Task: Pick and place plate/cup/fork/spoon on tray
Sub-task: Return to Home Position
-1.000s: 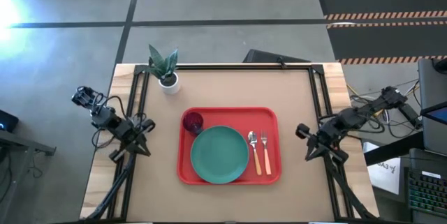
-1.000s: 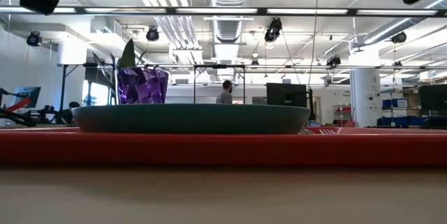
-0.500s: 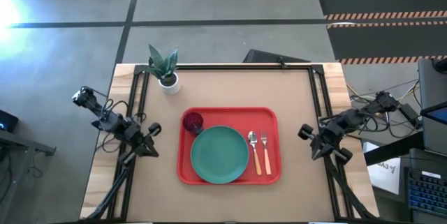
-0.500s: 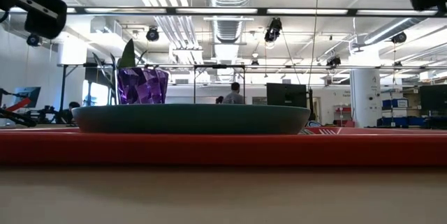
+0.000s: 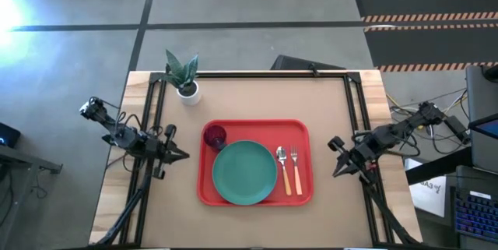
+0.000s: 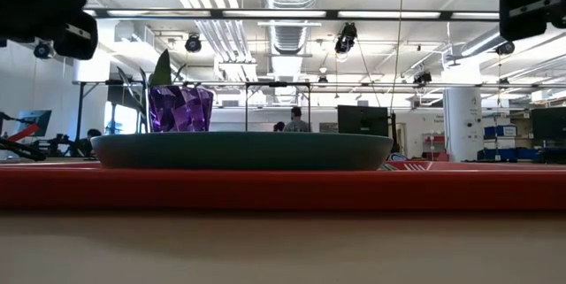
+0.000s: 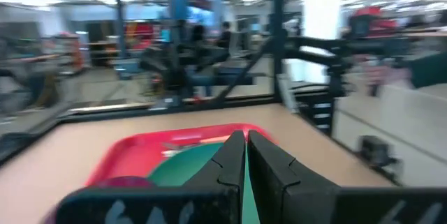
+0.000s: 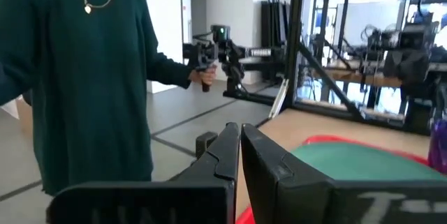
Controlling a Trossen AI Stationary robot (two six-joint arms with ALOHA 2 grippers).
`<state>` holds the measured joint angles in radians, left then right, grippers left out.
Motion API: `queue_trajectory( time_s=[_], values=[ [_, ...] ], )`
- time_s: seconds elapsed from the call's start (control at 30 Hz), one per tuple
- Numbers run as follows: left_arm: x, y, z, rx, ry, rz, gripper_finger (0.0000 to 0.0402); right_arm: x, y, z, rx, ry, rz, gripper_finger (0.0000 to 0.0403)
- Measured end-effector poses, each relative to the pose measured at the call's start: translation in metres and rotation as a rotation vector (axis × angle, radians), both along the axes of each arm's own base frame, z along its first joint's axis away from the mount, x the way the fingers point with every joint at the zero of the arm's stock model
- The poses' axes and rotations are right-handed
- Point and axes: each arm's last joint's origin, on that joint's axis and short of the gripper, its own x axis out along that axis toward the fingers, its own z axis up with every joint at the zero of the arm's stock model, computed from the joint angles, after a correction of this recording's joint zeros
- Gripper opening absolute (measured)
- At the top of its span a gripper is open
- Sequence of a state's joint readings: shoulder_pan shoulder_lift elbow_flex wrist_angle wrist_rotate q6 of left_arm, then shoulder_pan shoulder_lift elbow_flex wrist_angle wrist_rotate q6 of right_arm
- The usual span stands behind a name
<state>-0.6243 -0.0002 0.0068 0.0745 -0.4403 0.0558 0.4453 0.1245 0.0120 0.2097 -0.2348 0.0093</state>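
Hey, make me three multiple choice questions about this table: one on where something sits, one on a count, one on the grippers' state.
1. The cup sits: A in the corner of the tray nearest the potted plant; B on the table beside the tray; C at the tray's middle.
2. Utensils lying beside the plate: A one; B two; C four.
3. The left gripper and right gripper are: A both open; B holding utensils; C both shut, empty.
Answers: 1 A, the high view shows it in that corner. 2 B, the spoon and the fork lie side by side. 3 C, each wrist view shows fingers together, nothing between.
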Motion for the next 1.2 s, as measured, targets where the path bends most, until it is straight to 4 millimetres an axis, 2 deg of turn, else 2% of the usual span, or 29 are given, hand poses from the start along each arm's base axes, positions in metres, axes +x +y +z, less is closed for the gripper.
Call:
queue_trajectory(
  time_s=[0.2, 0.43, 0.83, 1.2],
  values=[
    [0.003, 0.009, 0.0, 0.037, 0.0, 0.172, 0.0, 0.002, -0.005, 0.0, 0.011, 0.01, -0.048, 0.0009],
    [0.008, 0.023, 0.0, 0.069, -0.004, 0.31, 0.0, 0.002, -0.021, 0.0, -0.021, -0.028, -0.163, 0.0009],
    [0.012, 0.038, 0.004, 0.081, -0.046, 0.333, 0.0, 0.003, -0.046, -0.004, -0.025, 0.017, -0.241, 0.0009],
    [0.013, 0.036, -0.002, -0.026, 0.019, 0.235, 0.0, 0.008, -0.052, -0.01, -0.001, 0.102, -0.282, 0.0009]
  ],
)
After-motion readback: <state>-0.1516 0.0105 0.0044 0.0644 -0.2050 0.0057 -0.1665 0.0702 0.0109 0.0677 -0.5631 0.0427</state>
